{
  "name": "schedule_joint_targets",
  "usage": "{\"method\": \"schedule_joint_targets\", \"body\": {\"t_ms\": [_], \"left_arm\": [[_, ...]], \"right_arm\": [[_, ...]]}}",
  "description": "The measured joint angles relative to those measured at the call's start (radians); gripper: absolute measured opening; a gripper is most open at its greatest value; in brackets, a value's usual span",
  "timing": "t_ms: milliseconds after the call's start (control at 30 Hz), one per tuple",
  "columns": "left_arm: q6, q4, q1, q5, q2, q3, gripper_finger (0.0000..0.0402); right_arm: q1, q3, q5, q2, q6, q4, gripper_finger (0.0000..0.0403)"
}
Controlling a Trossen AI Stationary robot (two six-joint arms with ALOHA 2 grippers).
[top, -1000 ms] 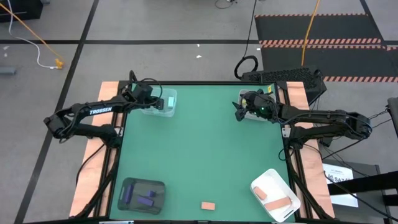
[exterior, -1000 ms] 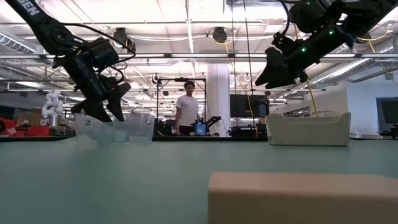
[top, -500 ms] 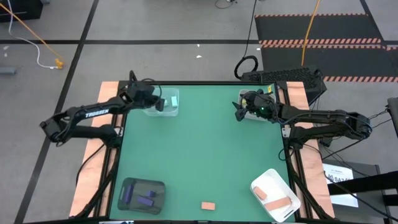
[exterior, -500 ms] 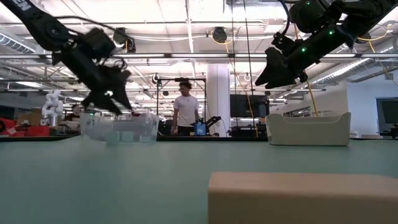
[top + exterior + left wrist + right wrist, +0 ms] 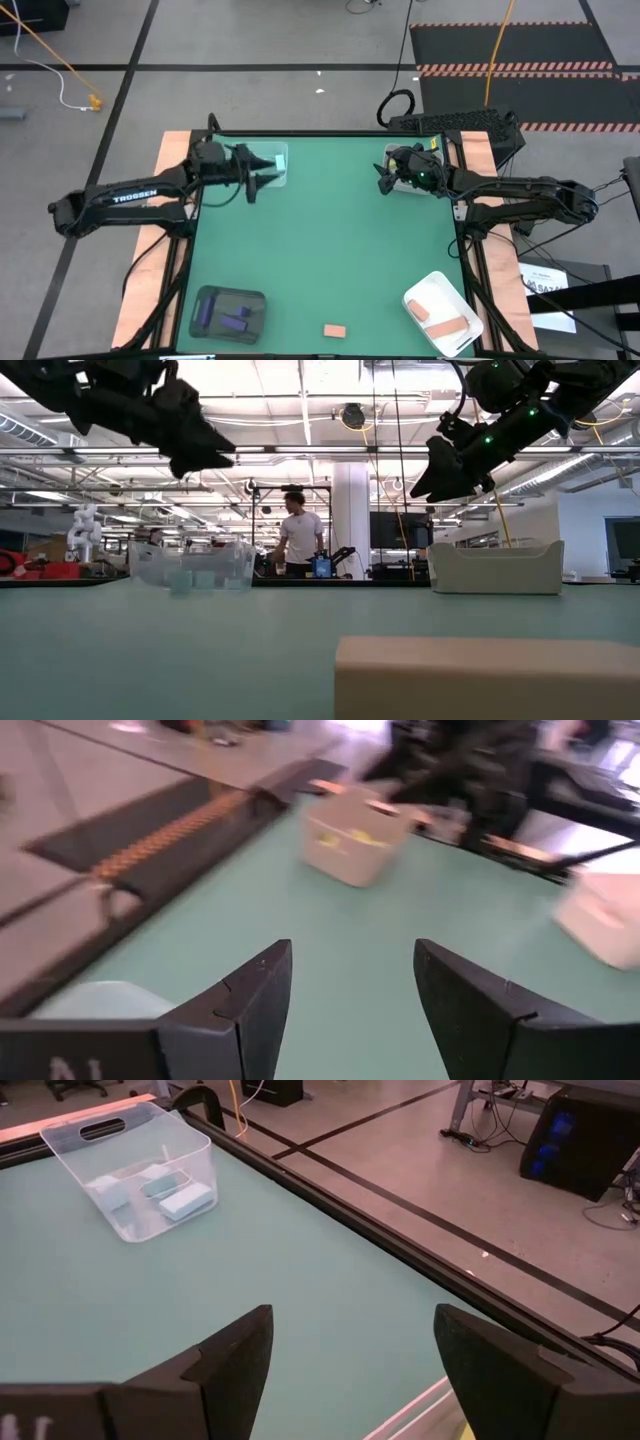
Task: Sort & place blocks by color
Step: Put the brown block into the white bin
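Note:
A clear tray (image 5: 278, 158) at the far left holds light teal blocks (image 5: 165, 1192). My left gripper (image 5: 262, 172) hangs open in the air just beside it, pointing nearly level toward the table's right; it is high up in the low view (image 5: 200, 455). My right gripper (image 5: 385, 180) hovers open by the white tray (image 5: 355, 840) at the far right, which holds yellow-green blocks. One salmon-pink block (image 5: 335, 330) lies flat on the table near the front edge. Purple blocks sit in the dark tray (image 5: 228, 312), and salmon-pink ones in the white tray (image 5: 442, 312).
The green table's middle (image 5: 320, 250) carries nothing. Beyond the far edge lie a black mat and cables (image 5: 450, 125). A person (image 5: 300, 535) stands in the room behind the table.
My left gripper has risen out of the clear tray, well above its rim, and tipped from pointing down to nearly level, rolling as it went. The clear tray and its teal blocks stay on the table.

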Motion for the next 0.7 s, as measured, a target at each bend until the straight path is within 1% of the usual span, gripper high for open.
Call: {"method": "schedule_joint_targets", "body": {"t_ms": [133,200,333,467,600,700], "left_arm": [[-0.005,0.037,-0.159,-0.002,0.018,0.0,0.0212],[-0.019,0.063,-0.255,-0.031,0.034,0.0,0.0212],[-0.031,0.187,-0.46,-0.145,0.085,0.001,0.0212],[-0.055,0.312,-0.643,-0.29,0.176,0.012,0.0212],[-0.069,0.32,-0.789,-0.399,0.292,0.078,0.0212],[-0.065,0.316,-0.861,-0.445,0.381,0.142,0.0212]], "right_arm": [[0.0,0.0,0.0,0.0,0.0,0.0,0.027],[0.0,0.0,0.0,0.0,0.0,0.0,0.027],[0.0,0.0,0.0,0.0,0.0,0.0,0.027],[0.0,0.0,0.0,0.0,0.0,0.0,0.027],[0.0,0.0,0.0,0.0,0.0,0.0,0.027],[0.0,0.0,0.0,0.0,0.0,0.0,0.027]]}}
